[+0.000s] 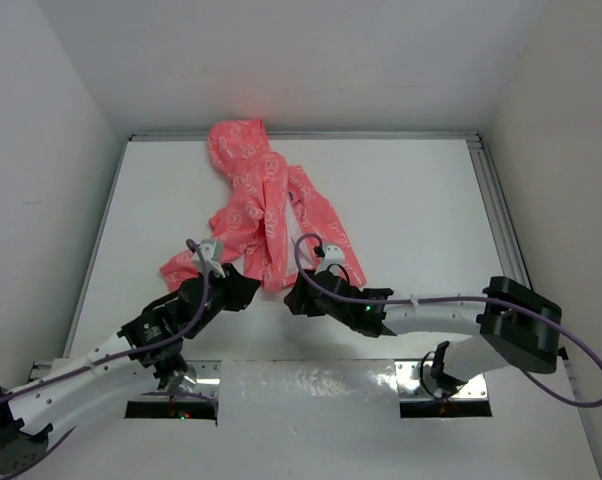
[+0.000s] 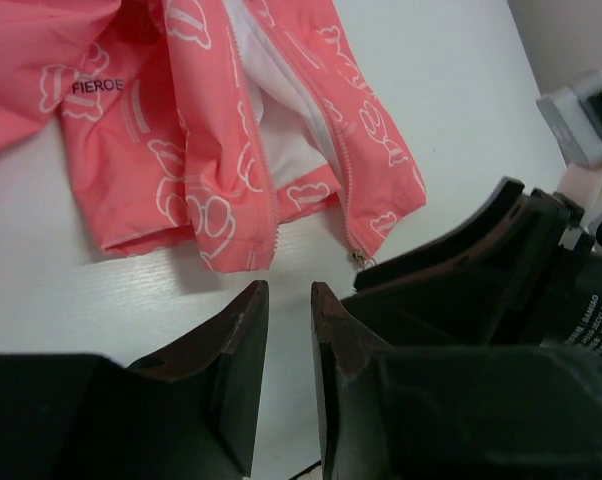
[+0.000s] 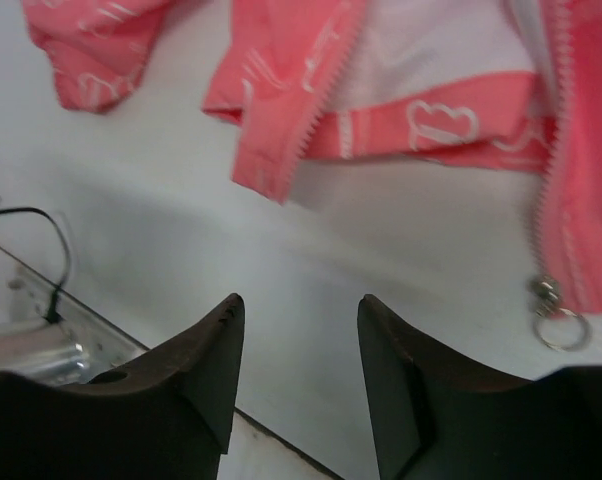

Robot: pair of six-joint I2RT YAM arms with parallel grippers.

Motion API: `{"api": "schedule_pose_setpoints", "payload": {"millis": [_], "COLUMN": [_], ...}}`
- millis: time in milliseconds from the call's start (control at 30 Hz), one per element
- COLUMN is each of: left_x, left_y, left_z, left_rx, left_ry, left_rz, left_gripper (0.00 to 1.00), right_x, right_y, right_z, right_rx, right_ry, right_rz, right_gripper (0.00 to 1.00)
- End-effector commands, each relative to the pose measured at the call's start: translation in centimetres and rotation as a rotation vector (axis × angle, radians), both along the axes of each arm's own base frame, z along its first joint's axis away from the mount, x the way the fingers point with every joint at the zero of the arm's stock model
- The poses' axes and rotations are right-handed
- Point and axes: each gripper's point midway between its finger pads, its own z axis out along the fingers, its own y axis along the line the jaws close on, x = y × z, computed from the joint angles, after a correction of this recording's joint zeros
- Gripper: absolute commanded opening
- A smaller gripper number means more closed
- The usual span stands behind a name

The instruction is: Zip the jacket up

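Note:
The coral-pink jacket (image 1: 266, 205) lies unzipped on the white table, with its hood toward the back wall and its hem toward me. My left gripper (image 1: 243, 290) sits just before the hem's left front panel (image 2: 231, 215). Its fingers (image 2: 249, 310) are slightly apart and empty. My right gripper (image 1: 297, 296) is open and empty, close to the right of the left one. The hem (image 3: 381, 125) lies just beyond it. The zipper slider with its ring pull (image 3: 553, 312) lies at the bottom of the right panel, and it also shows in the left wrist view (image 2: 359, 258).
The white table (image 1: 431, 210) is walled in at the back and on both sides. A metal rail (image 1: 496, 210) runs along the right edge. A black cable (image 3: 41, 250) and a mounting plate (image 3: 31, 350) lie at the near edge.

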Motion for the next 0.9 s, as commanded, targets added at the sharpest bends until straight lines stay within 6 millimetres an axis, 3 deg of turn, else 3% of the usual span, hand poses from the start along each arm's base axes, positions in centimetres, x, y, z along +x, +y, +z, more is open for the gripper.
{"api": "schedule_pose_setpoints", "payload": {"millis": [0,200,333,867], "left_x": [-0.6,-0.7,-0.8,-0.9], "left_y": [-0.7,0.0,0.3,0.4], "left_z": [-0.4,-0.9,-1.6,-1.9], "left_rx": [-0.018,-0.005,0.002,0.003], "left_ry": [0.020,0.022,0.038,0.038], "left_rz": [-0.042,-0.018,-0.004,-0.010], "left_gripper": [0.23,0.24,0.24,0.24], "right_x": [1.7,3.7,5.3,6.6], "right_y": [4.5,5.7,5.4,6.3], "right_z": [4.5,4.5,3.1,0.9], "right_rx": [0.208,0.246,0.276,0.304], "right_ry": [-0.064,-0.077,-0.022,0.031], "right_rz": [-0.010,-0.039,-0.060,-0.072], "right_gripper": [0.48,0.48,0.48,0.45]}}
